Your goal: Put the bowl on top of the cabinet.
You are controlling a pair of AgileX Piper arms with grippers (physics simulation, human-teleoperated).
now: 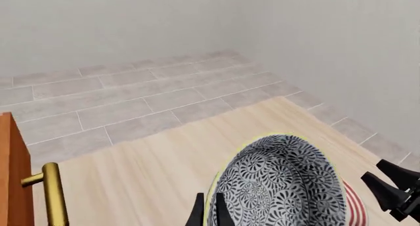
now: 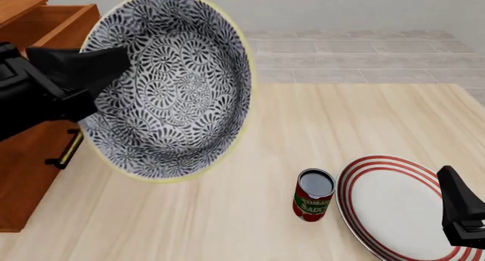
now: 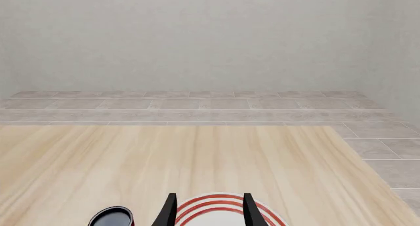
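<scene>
The bowl [image 2: 170, 85], white with a dense dark-blue swirl pattern and a pale yellow rim, hangs in the air tipped on its side, its inside facing the front camera. My left gripper [image 2: 112, 63] is shut on its rim; in the left wrist view the fingers [image 1: 196, 213] pinch the bowl [image 1: 282, 186] at its edge. The reddish-brown cabinet [image 2: 30, 153] stands at the far left, just beside and partly behind the bowl, its top [image 2: 19, 8] showing at the upper left. My right gripper [image 3: 208, 211] is open, low over the plate.
A flat red-ringed white plate [image 2: 394, 207] lies at the near right, with a red tomato sauce can [image 2: 313, 194] upright just left of it. A brass bar handle [image 1: 56, 196] sticks out from the cabinet front. The right gripper [image 1: 390, 189] shows in the left wrist view.
</scene>
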